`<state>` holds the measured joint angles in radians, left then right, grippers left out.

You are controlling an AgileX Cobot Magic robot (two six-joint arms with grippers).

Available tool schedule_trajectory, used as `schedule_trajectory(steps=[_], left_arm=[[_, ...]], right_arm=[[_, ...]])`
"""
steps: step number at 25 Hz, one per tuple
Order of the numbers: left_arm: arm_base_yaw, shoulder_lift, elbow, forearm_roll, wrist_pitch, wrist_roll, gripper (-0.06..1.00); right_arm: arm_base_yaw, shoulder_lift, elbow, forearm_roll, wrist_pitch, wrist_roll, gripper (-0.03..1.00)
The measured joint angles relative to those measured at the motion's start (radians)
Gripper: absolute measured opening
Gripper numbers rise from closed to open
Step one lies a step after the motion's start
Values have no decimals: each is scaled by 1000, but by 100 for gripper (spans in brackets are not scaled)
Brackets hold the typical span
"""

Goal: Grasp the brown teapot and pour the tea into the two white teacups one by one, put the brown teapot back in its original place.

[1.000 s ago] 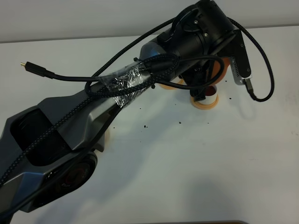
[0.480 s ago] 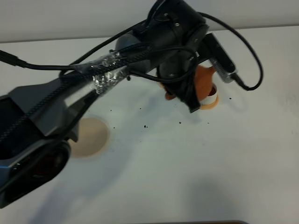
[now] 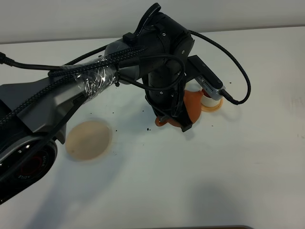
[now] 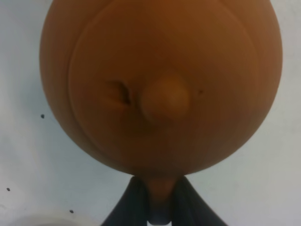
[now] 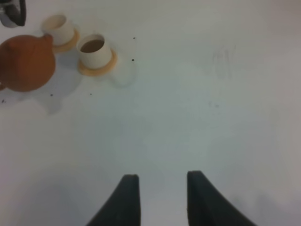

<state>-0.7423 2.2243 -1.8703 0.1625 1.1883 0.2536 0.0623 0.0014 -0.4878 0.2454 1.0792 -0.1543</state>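
**Pouring and return stage, three views.** The left gripper (image 4: 160, 201) is clamped on the loop handle of the brown teapot (image 3: 191, 108). In the left wrist view you see both dark fingers (image 4: 135, 200) pressed against the handle, with the lid knob facing the camera. The teapot sits roughly level, just beside the cups, with its spout turned toward them. The shadow beneath it suggests it is clear of the table (image 3: 224, 181).

The filled teacup (image 5: 95, 49) holds dark tea and stands on its saucer (image 5: 104, 65). The other teacup (image 5: 61, 27) stands just beside it on a saucer of its own. Its inside looks pale and is too small for you to tell whether tea is in it. The right gripper (image 5: 162, 197) hangs with its jaws apart, holding nothing, well apart from the tea set.

Read the task as past its midpoint. At least one pour is done, and the second cannot be confirmed from these views. If the second cup is full, only the return is left. The cream mat (image 3: 88, 139) lies uncovered, well apart from the teapot on the left arm's side. You have yet to carry the pot across, set it down centred on the mat and open the fingers.
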Motion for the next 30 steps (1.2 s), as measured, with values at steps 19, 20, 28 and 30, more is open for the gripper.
schedule_trajectory(steps=[19,20,28,30], left_arm=[[92,-59,2,32,0,20,11],[111,-66,2,40,0,30,11],[230,-84,2,111,0,145,11],[249,-84,2,113,-4,171,11]], right_arm=[[0,0,0,0,0,0,24],[0,0,0,0,0,0,24],[0,0,0,0,0,0,24],[0,0,0,0,0,0,24]])
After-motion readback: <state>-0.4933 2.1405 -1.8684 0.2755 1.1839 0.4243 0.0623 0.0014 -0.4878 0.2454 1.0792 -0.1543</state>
